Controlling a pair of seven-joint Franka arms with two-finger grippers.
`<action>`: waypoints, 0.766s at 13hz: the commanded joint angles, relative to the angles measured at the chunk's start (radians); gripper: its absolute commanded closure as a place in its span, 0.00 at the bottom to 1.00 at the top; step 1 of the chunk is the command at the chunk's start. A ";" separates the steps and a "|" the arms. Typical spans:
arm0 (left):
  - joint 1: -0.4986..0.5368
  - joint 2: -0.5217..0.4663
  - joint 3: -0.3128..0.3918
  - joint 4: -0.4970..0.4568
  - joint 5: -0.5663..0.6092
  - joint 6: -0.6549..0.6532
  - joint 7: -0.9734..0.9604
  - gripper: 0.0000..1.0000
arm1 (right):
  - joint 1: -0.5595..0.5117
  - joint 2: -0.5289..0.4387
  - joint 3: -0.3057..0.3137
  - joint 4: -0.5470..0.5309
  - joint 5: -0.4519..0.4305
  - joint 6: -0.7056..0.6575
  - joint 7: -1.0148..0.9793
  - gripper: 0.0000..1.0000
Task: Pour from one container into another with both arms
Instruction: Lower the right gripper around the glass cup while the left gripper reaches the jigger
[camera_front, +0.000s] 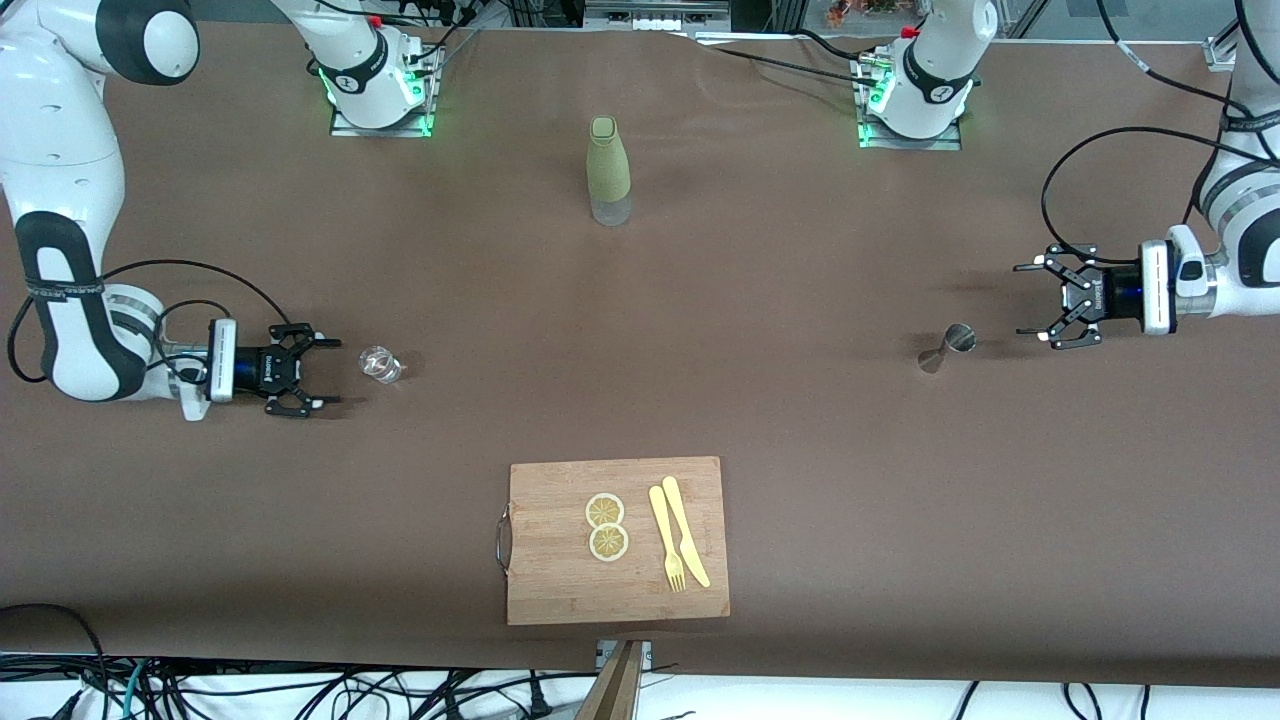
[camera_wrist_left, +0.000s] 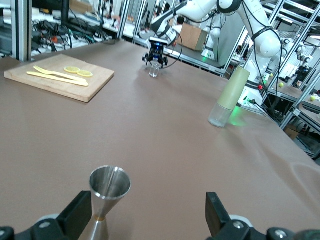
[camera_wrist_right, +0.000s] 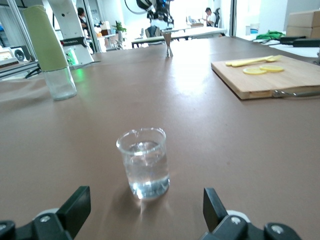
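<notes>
Altogether two arms work this desk (camera_front: 800, 330), which is covered in a smooth brown cloth. One small clear glass beaker (camera_front: 380, 364), round with a pouring lip and holding clear liquid, stands toward the right arm's end. One shiny steel jigger (camera_front: 950, 345), shaped like two cones joined at a narrow waist, stands toward the left arm's end. One tall bottle (camera_front: 608, 170) with a matte green sleeve and a clear base stands midway between the two bases, farther from the front camera than both small vessels. One pale wooden cutting board (camera_front: 618, 540) with a metal handle lies nearest the front camera; on it lie two lemon slices (camera_front: 606, 526), one yellow fork (camera_front: 666, 540) and one yellow knife (camera_front: 686, 530).

The right gripper (camera_front: 322, 372) sits low, just beside the beaker, its black fingers (camera_wrist_right: 75, 205) spread wide and released, with the beaker in line with the gap but untouched. The left gripper (camera_front: 1035, 300) hangs just beside the jigger, fingers (camera_wrist_left: 80, 215) likewise spread and grasping nothing. Nothing lies between either gripper and its vessel.
</notes>
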 joint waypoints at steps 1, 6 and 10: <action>0.004 0.064 0.001 0.014 -0.069 -0.015 0.139 0.00 | -0.008 0.018 0.031 -0.007 0.022 -0.016 -0.054 0.00; 0.003 0.202 -0.002 0.023 -0.192 -0.015 0.357 0.00 | 0.008 0.051 0.046 -0.008 0.022 -0.060 -0.068 0.00; -0.005 0.298 -0.010 0.054 -0.263 -0.015 0.437 0.00 | 0.035 0.058 0.046 -0.007 0.022 -0.057 -0.068 0.00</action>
